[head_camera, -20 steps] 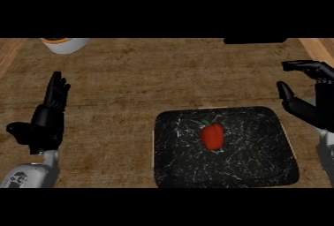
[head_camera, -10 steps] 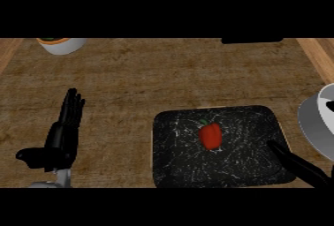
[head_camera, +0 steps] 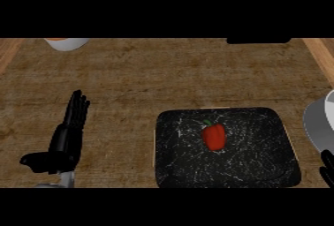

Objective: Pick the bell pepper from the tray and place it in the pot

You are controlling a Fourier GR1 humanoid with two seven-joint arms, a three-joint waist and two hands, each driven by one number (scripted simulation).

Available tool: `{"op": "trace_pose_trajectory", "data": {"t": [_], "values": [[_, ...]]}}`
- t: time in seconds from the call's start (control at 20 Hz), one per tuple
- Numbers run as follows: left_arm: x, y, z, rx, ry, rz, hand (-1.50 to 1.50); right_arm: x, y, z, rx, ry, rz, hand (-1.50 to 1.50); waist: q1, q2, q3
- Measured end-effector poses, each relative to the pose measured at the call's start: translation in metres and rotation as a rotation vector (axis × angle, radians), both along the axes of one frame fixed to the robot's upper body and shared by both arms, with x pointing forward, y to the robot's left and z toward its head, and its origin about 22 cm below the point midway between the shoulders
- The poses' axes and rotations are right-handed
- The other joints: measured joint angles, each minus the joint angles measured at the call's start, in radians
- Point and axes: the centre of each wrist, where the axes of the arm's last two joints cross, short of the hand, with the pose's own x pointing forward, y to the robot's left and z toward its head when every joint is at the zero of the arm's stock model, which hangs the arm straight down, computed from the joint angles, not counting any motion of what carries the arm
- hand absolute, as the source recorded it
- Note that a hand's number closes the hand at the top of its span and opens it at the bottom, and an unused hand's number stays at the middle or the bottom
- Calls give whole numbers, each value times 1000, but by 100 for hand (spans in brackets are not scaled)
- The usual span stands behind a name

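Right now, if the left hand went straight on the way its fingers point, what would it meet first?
Probably nothing: the left hand points away, slightly right, over bare counter. The white bowl at the far edge lies near that line, perhaps just left.

The robot's left hand (head_camera: 64,141) is showing as an all-black shape, with long slender fingers (head_camera: 76,110) and a shorter, thicker thumb (head_camera: 34,160) of the same black. Below it, a narrow pale grey forearm (head_camera: 57,185) is just showing. The right hand (head_camera: 327,167) is appearing only as a small black sliver at the view's right edge.
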Motion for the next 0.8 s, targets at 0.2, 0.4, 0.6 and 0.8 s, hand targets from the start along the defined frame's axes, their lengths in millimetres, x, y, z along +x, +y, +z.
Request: {"op": "trace_pose_trajectory", "data": {"t": [0.2, 0.4, 0.6, 0.8], "values": [[3, -2, 1, 3, -8, -18, 0, -17, 4, -3, -142, 210, -52, -150, 12, 6, -2], [1, -9, 0, 0, -3, -28, 0, -16, 22, 6, -221, 354, -112, -150, 28, 8, -1], [7, -8, 1, -2, -4, -29, 0, -2, 55, 10, -246, 444, -141, -150, 32, 7, 1], [7, -7, -5, -1, -1, -28, 0, 22, 84, 9, -270, 506, -155, -150, 30, 5, 3]]}}
